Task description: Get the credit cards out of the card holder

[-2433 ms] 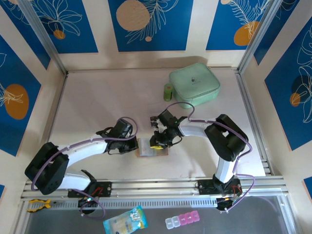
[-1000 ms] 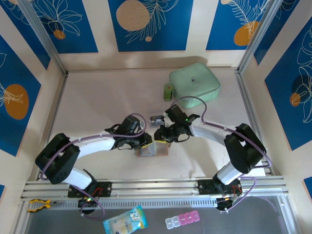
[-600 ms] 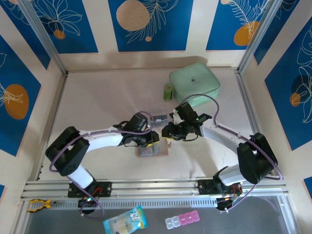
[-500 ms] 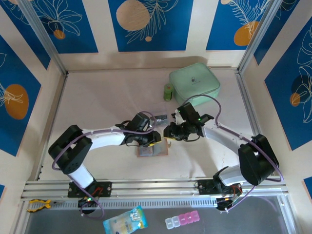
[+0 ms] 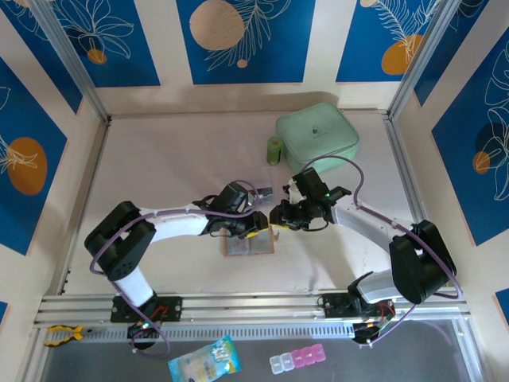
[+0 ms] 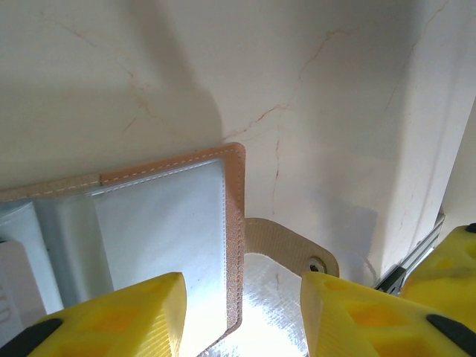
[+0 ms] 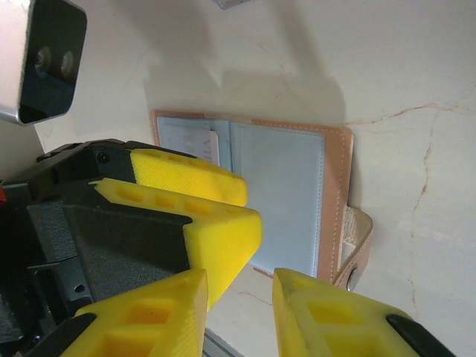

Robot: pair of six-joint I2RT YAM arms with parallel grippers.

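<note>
The table [image 5: 159,175] is a pale, veined surface enclosed by blue-panelled walls. The card holder [image 5: 248,246] lies spread open on it, directly below both end effectors, which face each other over the holder's far edge in the top view.

The left gripper [image 5: 254,229] has its yellow fingers well apart, with nothing between them. In the left wrist view, a grey-blue pocket with a tan stitched border lies below the gap. The snap tab [image 6: 286,245] curls up beyond that border, between the two fingertips.

The right gripper [image 5: 277,221] is also parted and holds nothing. In the right wrist view the holder lies just ahead of its fingertips.

One credit card [image 7: 201,146] sits in the pocket on the side away from the tab. Only its upper corner and part of its lettering show. The rest is covered by the left gripper's fingers [image 7: 190,175], so the number of cards inside cannot be determined. No fingertip is in contact with the holder.

A mint-green pouch [image 5: 318,135] lies well beyond the right gripper.
</note>
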